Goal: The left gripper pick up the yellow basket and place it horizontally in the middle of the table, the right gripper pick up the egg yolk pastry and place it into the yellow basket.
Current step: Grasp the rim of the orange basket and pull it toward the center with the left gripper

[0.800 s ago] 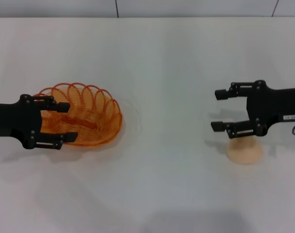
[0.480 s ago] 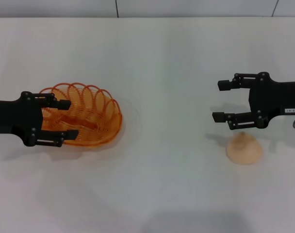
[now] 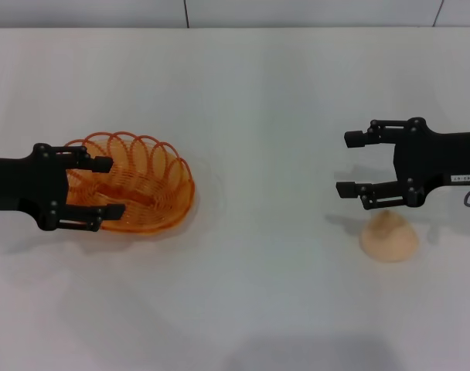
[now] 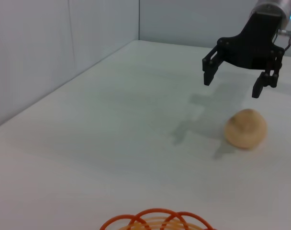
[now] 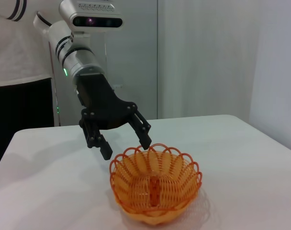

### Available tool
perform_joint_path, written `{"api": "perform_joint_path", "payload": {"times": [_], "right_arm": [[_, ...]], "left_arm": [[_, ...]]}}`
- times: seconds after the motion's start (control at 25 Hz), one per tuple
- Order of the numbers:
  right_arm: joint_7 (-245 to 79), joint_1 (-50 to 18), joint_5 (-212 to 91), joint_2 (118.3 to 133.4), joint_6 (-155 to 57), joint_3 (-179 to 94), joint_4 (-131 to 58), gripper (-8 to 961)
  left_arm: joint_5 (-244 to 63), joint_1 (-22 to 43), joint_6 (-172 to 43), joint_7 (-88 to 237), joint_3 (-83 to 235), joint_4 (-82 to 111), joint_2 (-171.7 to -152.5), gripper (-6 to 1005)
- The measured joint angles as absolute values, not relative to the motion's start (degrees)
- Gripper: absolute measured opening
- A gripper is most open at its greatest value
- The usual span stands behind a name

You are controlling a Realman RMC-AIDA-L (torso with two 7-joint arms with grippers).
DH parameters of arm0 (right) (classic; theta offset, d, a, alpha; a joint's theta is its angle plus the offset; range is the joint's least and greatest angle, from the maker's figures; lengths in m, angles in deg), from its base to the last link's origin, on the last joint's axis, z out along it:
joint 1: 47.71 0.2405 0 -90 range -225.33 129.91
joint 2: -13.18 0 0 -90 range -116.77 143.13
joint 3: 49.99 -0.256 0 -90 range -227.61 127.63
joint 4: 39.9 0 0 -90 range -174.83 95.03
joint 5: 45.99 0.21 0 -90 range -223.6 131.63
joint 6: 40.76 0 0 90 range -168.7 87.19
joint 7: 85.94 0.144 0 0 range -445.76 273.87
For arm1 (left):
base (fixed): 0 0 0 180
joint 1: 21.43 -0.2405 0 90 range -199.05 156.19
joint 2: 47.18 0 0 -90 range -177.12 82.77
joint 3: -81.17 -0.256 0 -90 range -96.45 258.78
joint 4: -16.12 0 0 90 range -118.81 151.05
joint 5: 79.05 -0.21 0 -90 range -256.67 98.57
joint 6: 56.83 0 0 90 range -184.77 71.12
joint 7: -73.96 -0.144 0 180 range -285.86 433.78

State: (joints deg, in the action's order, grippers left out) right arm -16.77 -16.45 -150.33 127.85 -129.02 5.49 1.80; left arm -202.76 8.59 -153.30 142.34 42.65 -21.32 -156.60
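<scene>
The yellow basket (image 3: 146, 185) sits on the white table (image 3: 258, 116) at the left, its long axis running left to right. My left gripper (image 3: 109, 187) is open over the basket's left end, both fingertips above it, holding nothing. In the right wrist view it (image 5: 126, 148) hovers just above the basket (image 5: 155, 189). The egg yolk pastry (image 3: 388, 236) lies on the table at the right. My right gripper (image 3: 347, 164) is open and empty, raised above the pastry and a little behind it. The left wrist view also shows the right gripper (image 4: 231, 85), the pastry (image 4: 246, 128) and the basket rim (image 4: 157, 220).
The table's far edge meets a grey wall (image 3: 219, 11) at the back. White tabletop (image 3: 266, 232) stretches between the basket and the pastry.
My right gripper has moved back off the pastry, which now shows whole in front of it. My left gripper has shifted only slightly over the basket.
</scene>
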Motion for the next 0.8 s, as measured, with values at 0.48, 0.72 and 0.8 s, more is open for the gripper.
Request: {"api": "perform_joint_path", "payload": {"times": [0.48, 0.72, 0.8], "right_arm": [[-16.96, -17.0, -150.48, 127.97, -128.97, 5.65, 1.66, 777], [-17.44, -17.03, -150.49, 128.12, -128.82, 5.65, 1.66, 776], [-17.48, -17.03, -150.49, 128.14, -128.72, 5.65, 1.66, 776]], "left_arm": [[-203.43, 4.6, -156.72, 164.15, 42.58, -43.53, -159.83, 759], [-208.67, 4.12, -157.38, 181.07, 42.74, -54.62, -160.31, 743], [-211.11, 5.09, -156.92, 187.07, 43.05, -55.56, -159.87, 738]]}}
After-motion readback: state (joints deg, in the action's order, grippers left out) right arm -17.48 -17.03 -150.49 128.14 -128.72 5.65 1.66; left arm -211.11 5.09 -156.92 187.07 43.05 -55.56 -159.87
